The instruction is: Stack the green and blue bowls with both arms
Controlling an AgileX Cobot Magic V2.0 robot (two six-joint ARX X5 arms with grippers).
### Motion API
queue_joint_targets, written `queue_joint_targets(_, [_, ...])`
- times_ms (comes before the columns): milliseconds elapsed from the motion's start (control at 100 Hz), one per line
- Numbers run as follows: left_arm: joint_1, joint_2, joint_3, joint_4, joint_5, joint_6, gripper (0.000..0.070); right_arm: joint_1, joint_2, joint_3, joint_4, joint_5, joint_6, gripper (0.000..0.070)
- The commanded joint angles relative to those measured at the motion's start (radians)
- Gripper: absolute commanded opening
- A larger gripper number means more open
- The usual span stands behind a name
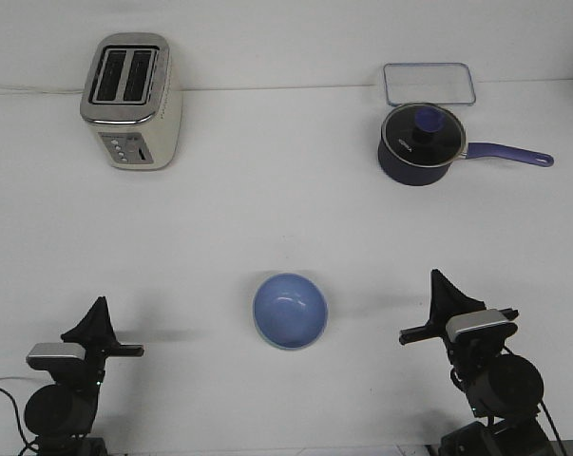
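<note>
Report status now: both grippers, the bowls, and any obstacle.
Left gripper and right gripper hold nothing, jaw state unclear. Blue bowl sits between them; green bowl not visible. Nothing blocking.

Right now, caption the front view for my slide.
Blue bowl sits mid-table between both idle arms; toaster and saucepan stand behind.

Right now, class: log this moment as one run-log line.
stack: pale blue round bowl mid-table, no green rim visible beneath | left gripper: empty | right gripper: empty | arms: clear of bowl

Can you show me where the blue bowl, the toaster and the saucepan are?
blue bowl (290, 310): front view, on the inside of the bowl.
toaster (134, 141): front view, on its cream front face near the buttons.
saucepan (417, 152): front view, on the dark lid beside the knob.
</note>
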Motion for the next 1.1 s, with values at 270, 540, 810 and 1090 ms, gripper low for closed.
queue_joint_targets(270, [0.0,-0.003,-0.019,0.032,-0.003,0.006,0.0015,0.002,-0.001,0.003,0.011,0.0,-0.003,0.0])
queue_joint_targets(540, [0.0,-0.003,-0.019,0.031,-0.003,0.006,0.0015,0.002,-0.001,0.003,0.011,0.0,-0.004,0.0])
queue_joint_targets(810, [0.0,-0.003,-0.019,0.031,-0.003,0.006,0.0015,0.002,-0.001,0.003,0.011,0.0,-0.004,0.0])
queue_joint_targets(1090, [0.0,-0.003,-0.019,0.031,-0.003,0.006,0.0015,-0.116,-0.041,-0.044,0.012,0.011,-0.172,0.0])
